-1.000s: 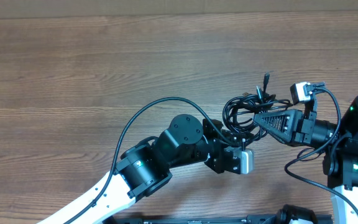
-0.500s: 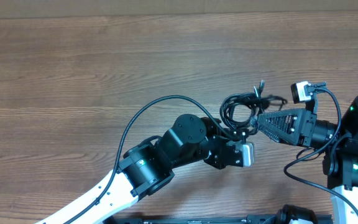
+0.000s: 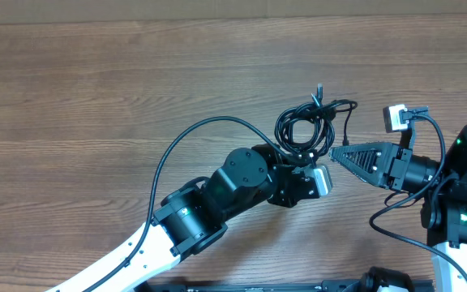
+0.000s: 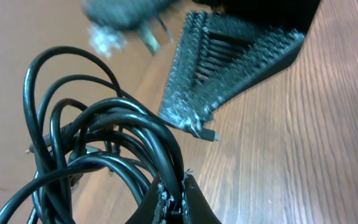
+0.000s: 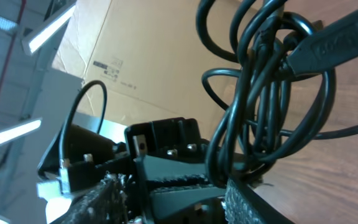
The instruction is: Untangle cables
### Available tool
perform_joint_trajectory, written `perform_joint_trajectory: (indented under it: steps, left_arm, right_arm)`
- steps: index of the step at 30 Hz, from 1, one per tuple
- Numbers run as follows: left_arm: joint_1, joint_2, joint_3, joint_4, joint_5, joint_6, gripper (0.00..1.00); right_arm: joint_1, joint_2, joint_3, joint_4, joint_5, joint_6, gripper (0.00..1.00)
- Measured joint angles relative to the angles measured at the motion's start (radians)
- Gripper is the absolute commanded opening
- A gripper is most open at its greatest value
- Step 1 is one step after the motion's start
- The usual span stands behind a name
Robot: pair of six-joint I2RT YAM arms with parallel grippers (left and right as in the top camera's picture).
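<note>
Overhead, the cables (image 3: 306, 130) sit as one small, tightly looped bundle toward the right edge of the surface (image 3: 96, 81), about midway between its far and near edges. One plug end sticks up toward the far edge, and a loose strand trails off on the right side. The wrist views suggest the bundle is lifted rather than lying flat, though I cannot be sure.

The left end effector (image 4: 174, 200) is fully closed, pinching several strands together at the bundle's near side. The right end effector (image 3: 335, 152) points at the bundle from the right, just beside it. Its fingers are partly spread and, as far as the views show, grip nothing. A small plug (image 4: 210, 134) lies by its tip.

The main risk is in the left grip. With several strands clamped at once, any pull from the right would probably cinch the loops tighter instead of freeing one. The right end effector could also close on two or three strands, since they overlap densely right where it aims, and then it would drag the whole coil. The large plug (image 5: 328, 50) crossing the loops may catch on a neighbouring loop as a strand slides through. The two end effectors are very close, so a closing or sideways move could knock one against the other. A sharp tug might also pull the bundle out of the left pinch and drop it back on the surface.
</note>
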Motion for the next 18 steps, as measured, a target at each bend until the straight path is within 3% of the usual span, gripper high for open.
perform_joint_trajectory:
  steps: [5, 18]
  left_arm:
    - [0.0, 0.0, 0.0, 0.04, -0.005, -0.022, 0.04]
    - [0.0, 0.0, 0.0, 0.082, -0.007, -0.116, 0.04]
  right_arm:
    - [0.0, 0.0, 0.0, -0.043, 0.032, -0.02, 0.38]
    - [0.0, 0.0, 0.0, -0.061, 0.074, -0.065, 0.38]
